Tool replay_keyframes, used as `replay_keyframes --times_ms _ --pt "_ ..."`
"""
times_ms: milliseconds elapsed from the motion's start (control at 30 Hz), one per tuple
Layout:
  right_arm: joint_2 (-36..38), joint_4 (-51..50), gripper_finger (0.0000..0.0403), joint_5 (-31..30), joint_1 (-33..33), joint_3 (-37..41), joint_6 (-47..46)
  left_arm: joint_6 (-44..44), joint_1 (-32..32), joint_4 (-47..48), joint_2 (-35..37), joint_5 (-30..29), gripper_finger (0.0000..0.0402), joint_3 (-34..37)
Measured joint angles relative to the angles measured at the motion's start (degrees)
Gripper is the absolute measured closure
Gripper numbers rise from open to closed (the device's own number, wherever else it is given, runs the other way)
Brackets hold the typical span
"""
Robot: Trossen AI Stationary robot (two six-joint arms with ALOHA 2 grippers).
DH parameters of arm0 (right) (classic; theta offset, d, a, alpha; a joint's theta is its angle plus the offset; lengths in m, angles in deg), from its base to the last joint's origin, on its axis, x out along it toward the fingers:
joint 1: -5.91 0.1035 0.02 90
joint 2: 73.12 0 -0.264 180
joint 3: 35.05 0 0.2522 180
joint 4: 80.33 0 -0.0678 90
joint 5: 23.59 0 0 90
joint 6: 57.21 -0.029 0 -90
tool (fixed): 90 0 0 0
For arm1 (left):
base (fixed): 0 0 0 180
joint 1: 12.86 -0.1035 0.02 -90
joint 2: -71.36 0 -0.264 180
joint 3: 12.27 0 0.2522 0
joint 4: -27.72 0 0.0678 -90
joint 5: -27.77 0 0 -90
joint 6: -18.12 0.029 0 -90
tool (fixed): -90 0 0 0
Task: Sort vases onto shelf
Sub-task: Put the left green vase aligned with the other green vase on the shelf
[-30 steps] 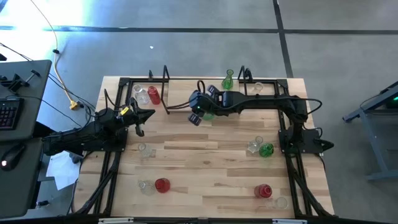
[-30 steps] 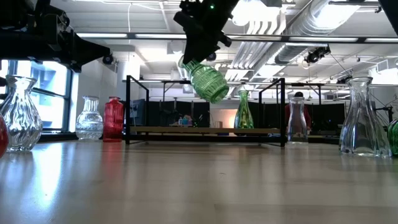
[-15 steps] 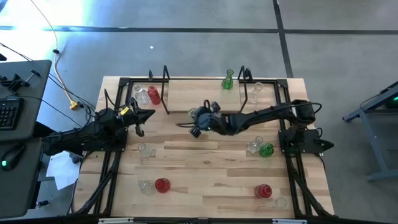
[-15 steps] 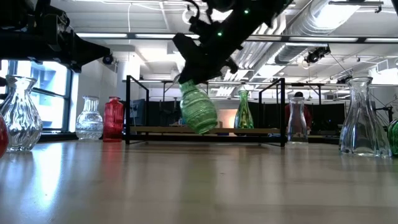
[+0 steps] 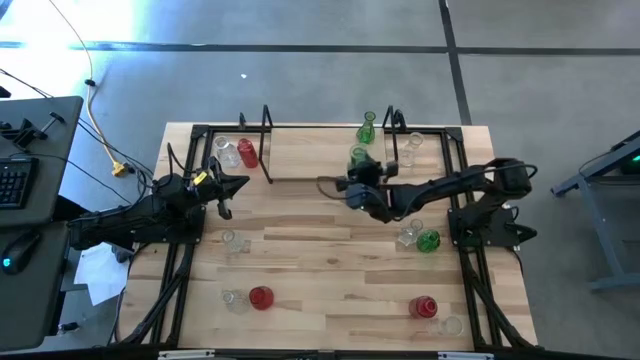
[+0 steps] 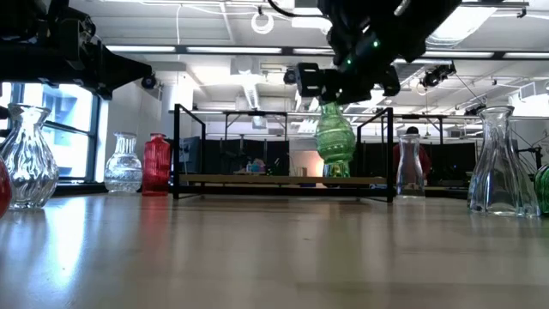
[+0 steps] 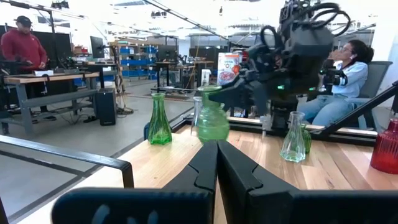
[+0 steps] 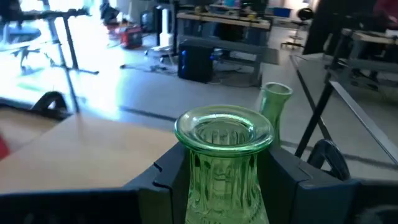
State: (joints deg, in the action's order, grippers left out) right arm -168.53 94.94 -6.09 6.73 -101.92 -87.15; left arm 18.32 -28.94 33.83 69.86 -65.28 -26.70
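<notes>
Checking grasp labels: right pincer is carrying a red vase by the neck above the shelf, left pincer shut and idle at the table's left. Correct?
One error: the vase in the right pincer is green, not red, as the right wrist and low views show. The rest holds: it is gripped by the neck above the shelf, and the left pincer is shut and idle at the table's left.

Held green vase's [image 8: 222, 163] base out of frame

Bright overhead ceiling lights; window glare left; wrist foregrounds blurred.
</notes>
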Motion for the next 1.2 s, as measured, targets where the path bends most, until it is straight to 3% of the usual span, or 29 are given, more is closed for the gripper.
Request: replay_keyframes --times_ms 667,1200 --pt "-0.2 2.4 0.0274 5.5 -9.8 2.5 -0.2 0.0 0.0 -0.5 0.0 -0.2 0.0399 0.0" --pt "-0.2 2.3 0.0196 6.6 -9.8 2.5 -0.1 0.0 0.0 -0.5 0.0 -0.2 0.0399 0.0"
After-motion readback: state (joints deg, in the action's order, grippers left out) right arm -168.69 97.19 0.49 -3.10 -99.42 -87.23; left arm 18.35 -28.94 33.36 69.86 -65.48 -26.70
